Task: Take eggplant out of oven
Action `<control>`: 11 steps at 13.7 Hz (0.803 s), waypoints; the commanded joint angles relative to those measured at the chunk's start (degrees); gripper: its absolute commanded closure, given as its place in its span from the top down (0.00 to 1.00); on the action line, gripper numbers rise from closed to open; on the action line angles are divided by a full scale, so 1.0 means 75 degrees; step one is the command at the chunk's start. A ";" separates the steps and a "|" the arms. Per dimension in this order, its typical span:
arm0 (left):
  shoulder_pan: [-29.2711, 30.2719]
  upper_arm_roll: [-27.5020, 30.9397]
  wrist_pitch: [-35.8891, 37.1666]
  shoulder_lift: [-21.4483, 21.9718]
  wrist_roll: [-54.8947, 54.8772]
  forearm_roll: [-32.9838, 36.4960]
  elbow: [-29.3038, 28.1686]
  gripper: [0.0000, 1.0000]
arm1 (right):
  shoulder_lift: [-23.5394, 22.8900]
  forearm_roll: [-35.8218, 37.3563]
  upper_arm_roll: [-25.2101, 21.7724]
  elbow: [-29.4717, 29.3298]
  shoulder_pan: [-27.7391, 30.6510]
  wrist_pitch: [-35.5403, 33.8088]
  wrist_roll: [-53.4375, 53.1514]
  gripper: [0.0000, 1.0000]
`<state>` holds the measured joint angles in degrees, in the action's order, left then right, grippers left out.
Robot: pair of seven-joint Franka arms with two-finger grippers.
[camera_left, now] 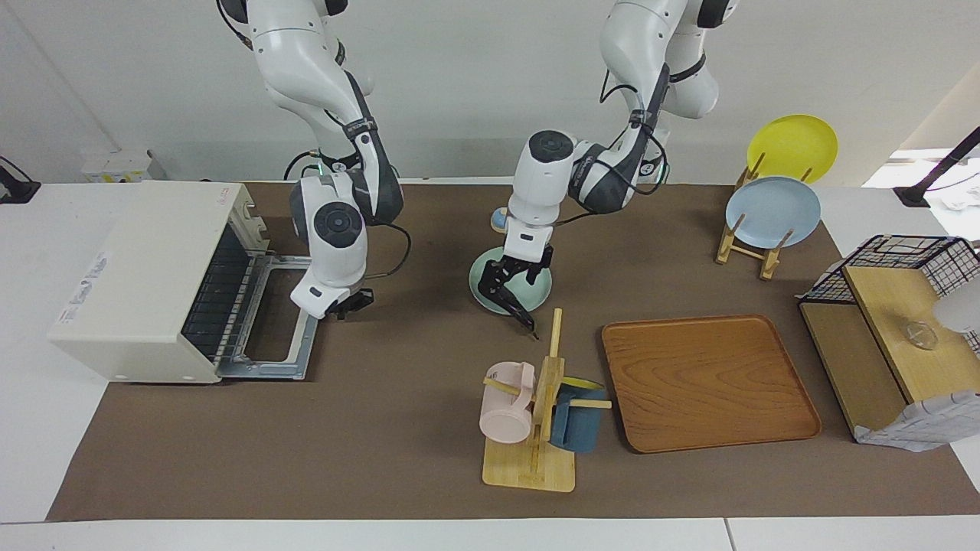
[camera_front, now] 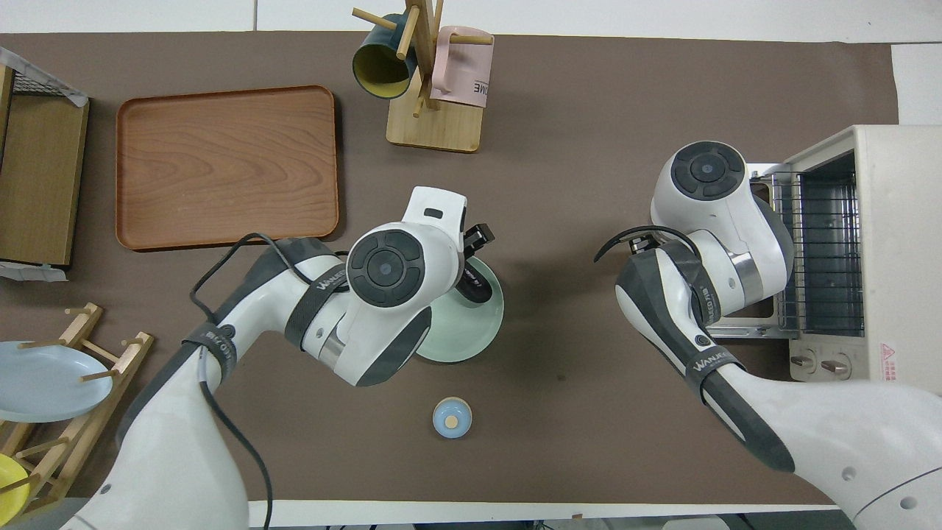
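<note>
**Entry: eggplant, already outside the oven, lying on the green plate**

Toaster oven [camera_left: 153, 279] — cream-white, sitting at the right arm's end of the table, its door [camera_left: 279, 317] lying fully open and flat; the wire rack [camera_front: 828, 250] is showing nothing on it.

Wooden tray [camera_left: 708, 381] — lying bare toward the left arm's end, offering the widest open landing room.

Mug tree [camera_left: 540, 417] — carrying a pink mug and a blue mug; its upright post is standing well away from the eggplant's stem tip.

Green plate [camera_left: 536, 282] — sitting mid-table with a small blue bell [camera_front: 451, 417] nearer to the robots.

Eggplant [camera_left: 514, 308] — lying across the plate's rim, stem tip overhanging toward the mug tree. It is looking light, glossy and likely slippery, firm but bruisable; a hold across the thicker middle seems safest, since the tapered stem end would probably be slipping out.

Left gripper [camera_left: 498, 285] — hanging directly over the eggplant's middle on the plate, fingers spread apart and clasping nothing; whether they are touching the skin is not readable.

Right gripper [camera_left: 344, 304] — hovering over the open oven door, waiting; fingers closed.
</note>
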<state>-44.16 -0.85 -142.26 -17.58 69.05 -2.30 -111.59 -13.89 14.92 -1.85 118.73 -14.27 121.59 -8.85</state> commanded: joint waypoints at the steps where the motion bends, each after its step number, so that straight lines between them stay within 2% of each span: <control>1: -0.0205 0.0149 -0.0485 -0.0410 0.0203 0.0072 0.0160 0.92 | 0.0223 0.0725 0.0152 0.0389 0.0356 0.0242 0.0382 0.02; 3: -0.0194 0.0149 -0.0474 -0.0422 0.0134 0.0072 0.0160 0.62 | 0.0223 0.0904 0.0152 0.0389 0.0402 0.0218 0.0535 0.03; 6: -0.0205 0.0161 -0.0450 -0.0399 0.0074 0.0083 0.0066 0.54 | 0.0153 0.0928 0.0141 0.0075 0.0484 -0.0073 0.1121 0.03; 8: -0.0217 0.0161 -0.0497 -0.0364 0.0074 0.0084 -0.0063 0.44 | 0.0059 0.0928 0.0152 -0.0802 0.0438 -0.1124 0.1413 0.03; 11: -0.0217 0.0161 -0.0474 -0.0352 0.0063 0.0084 -0.0075 0.32 | 0.0596 0.0858 0.0164 -0.0994 0.0927 -0.1586 0.2758 0.04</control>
<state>-44.71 -0.70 -145.47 -20.87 69.36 -2.28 -111.07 -12.24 20.20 -0.74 112.02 -11.58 111.04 5.26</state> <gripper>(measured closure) 0.621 0.965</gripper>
